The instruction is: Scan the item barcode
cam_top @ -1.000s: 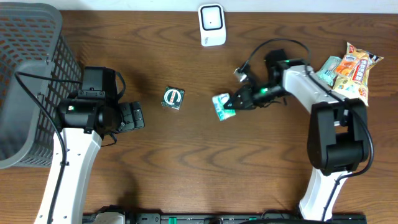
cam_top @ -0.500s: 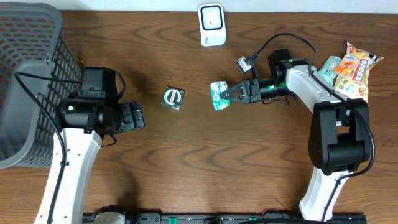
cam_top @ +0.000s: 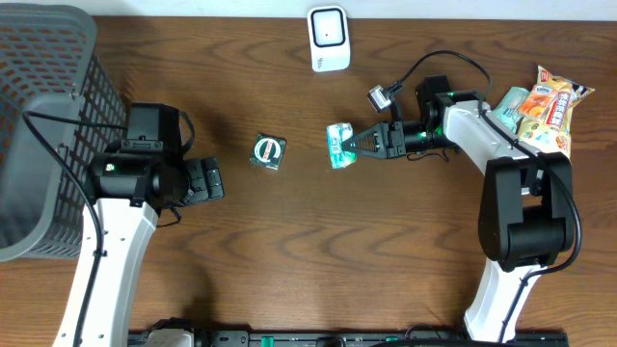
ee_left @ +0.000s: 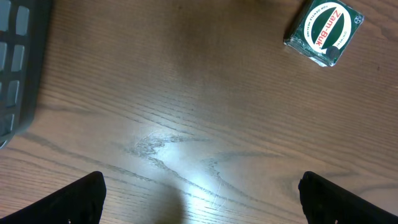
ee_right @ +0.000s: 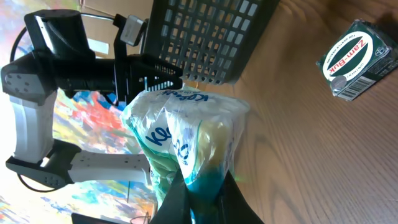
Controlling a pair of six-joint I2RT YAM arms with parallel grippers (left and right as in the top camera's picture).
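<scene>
Between tightly pinched right fingers (ee_right: 169, 204), a crinkled white-and-teal packet (ee_right: 186, 130), blue lettering; left fingers (ee_left: 81, 199) wide.

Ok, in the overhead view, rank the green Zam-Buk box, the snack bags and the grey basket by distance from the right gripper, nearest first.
1. Green Zam-Buk box, mid-table, past the right gripper's tips.
2. Snack bags, table's right end.
3. Grey basket, far left end.

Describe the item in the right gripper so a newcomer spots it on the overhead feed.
Below the white scanner at the far edge of the table, mid-table, the right gripper pinches a soft white-and-teal plastic pack. Unlike the dark green box to its left, it is crinkly and gripped.
</scene>
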